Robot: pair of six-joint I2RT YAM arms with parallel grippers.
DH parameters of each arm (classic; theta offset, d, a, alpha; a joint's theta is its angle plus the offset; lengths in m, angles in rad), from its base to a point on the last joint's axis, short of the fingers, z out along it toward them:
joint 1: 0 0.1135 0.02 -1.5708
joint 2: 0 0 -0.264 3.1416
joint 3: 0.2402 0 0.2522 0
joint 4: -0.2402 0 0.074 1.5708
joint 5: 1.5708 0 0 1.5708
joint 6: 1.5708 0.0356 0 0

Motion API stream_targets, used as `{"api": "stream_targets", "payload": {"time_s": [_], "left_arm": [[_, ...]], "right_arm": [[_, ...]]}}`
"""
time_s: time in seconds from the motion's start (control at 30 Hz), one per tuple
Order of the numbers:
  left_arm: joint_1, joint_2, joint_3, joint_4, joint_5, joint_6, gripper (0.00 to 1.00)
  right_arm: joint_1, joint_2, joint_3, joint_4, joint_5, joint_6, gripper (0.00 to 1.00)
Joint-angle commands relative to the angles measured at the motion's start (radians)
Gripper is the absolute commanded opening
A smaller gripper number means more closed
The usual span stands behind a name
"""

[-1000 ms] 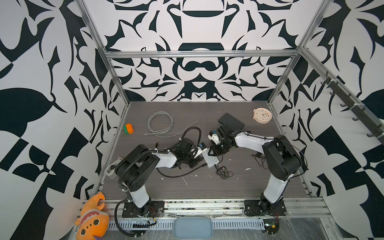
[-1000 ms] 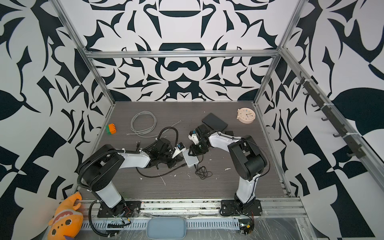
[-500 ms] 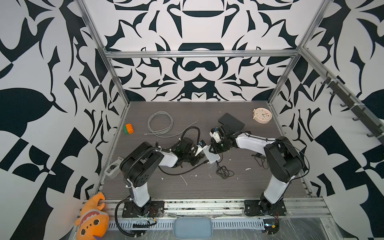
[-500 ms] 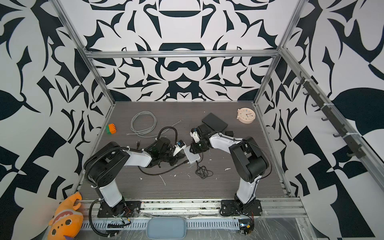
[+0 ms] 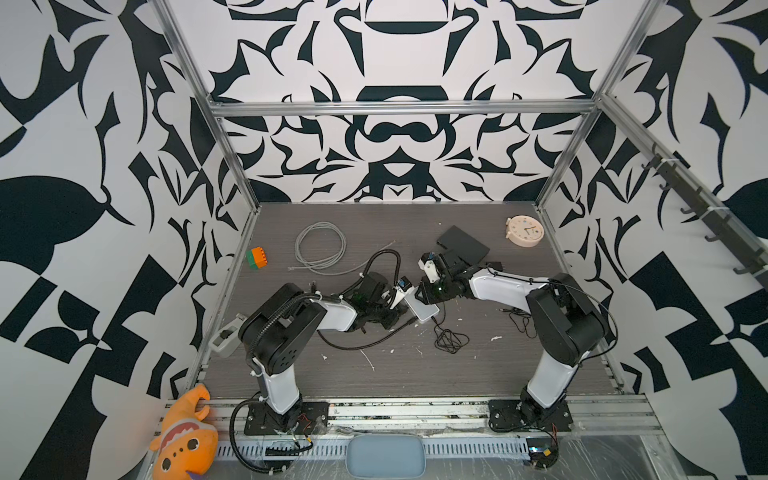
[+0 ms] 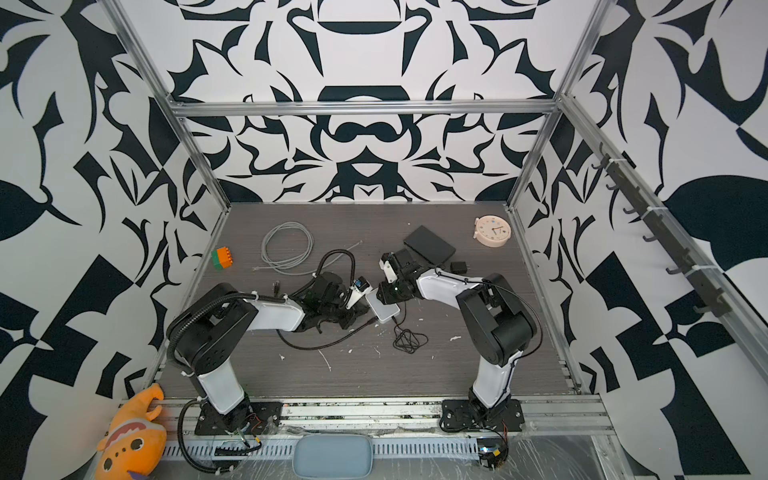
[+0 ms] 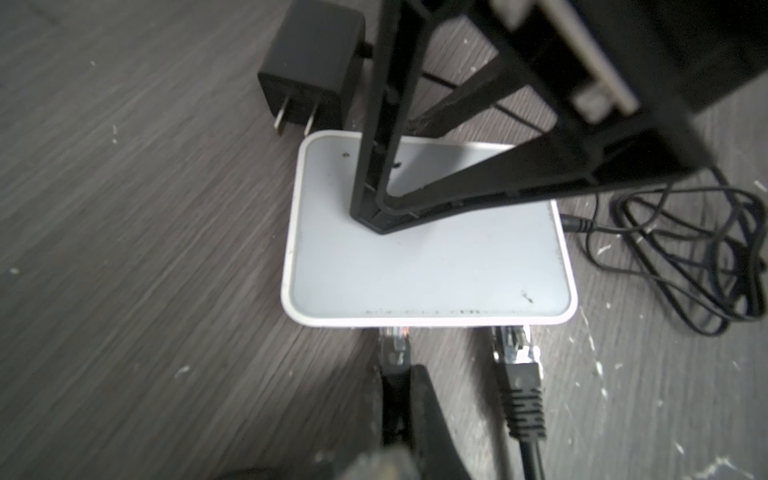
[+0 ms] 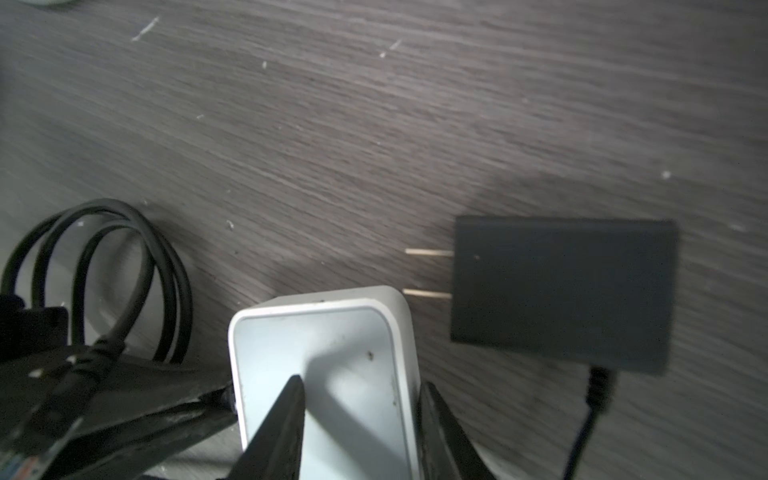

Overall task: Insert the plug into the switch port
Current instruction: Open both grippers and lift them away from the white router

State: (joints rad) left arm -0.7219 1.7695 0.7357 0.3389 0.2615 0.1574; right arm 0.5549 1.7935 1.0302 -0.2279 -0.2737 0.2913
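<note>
At the switch (image 7: 428,266) — left end effector (image 7: 401,386) pinches plug (image 7: 392,345), right end effector (image 8: 361,395) half-open atop.

One switch (image 7: 424,266) (white), two plugs (image 7: 395,347) (image 7: 514,345) at it, one clock (image 5: 524,231) — one block (image 5: 257,258)

The table (image 7: 124,208) looks like matt, dark-grey wood-grain laminate flecked with white scuffs. The switch (image 7: 428,266) is smooth white plastic, its pale top faintly glossy and speckled. The plug (image 7: 392,345) is clear plastic with a black rubbery boot. The power adapter (image 7: 307,62) is matt black plastic with brassy metal prongs. At the table's 7 o'clock, the toy (image 5: 183,436) is orange plush cloth.
</note>
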Motion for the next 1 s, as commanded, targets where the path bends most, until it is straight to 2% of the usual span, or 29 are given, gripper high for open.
{"api": "stream_targets", "payload": {"time_s": [0.0,0.17,0.23,0.4,0.53,0.67,0.77,0.97], "left_arm": [[-0.017,-0.060,0.065,-0.002,-0.010,-0.004,0.11],[-0.017,-0.142,0.038,-0.045,-0.032,-0.032,0.34],[-0.017,-0.186,0.033,-0.075,-0.047,-0.040,0.39],[-0.012,-0.282,0.040,-0.087,-0.095,-0.079,0.42],[-0.007,-0.319,0.061,-0.055,-0.251,-0.186,0.46],[0.002,-0.311,0.109,-0.101,-0.394,-0.289,0.50],[0.014,-0.312,0.140,-0.144,-0.459,-0.359,0.51],[0.077,-0.323,0.178,-0.260,-0.595,-0.459,0.54]], "right_arm": [[0.056,0.061,0.025,-0.200,-0.238,0.015,0.45],[0.000,0.040,0.094,-0.243,-0.185,-0.026,0.51],[-0.021,0.017,0.110,-0.264,-0.175,-0.037,0.52],[-0.045,-0.062,0.119,-0.299,-0.151,-0.037,0.53],[-0.046,-0.106,0.068,-0.293,-0.149,-0.025,0.55],[-0.046,-0.085,-0.010,-0.180,-0.145,-0.010,0.55],[-0.043,-0.042,-0.013,-0.133,-0.154,0.007,0.55],[0.044,-0.009,-0.003,-0.091,-0.146,0.051,0.54]]}}
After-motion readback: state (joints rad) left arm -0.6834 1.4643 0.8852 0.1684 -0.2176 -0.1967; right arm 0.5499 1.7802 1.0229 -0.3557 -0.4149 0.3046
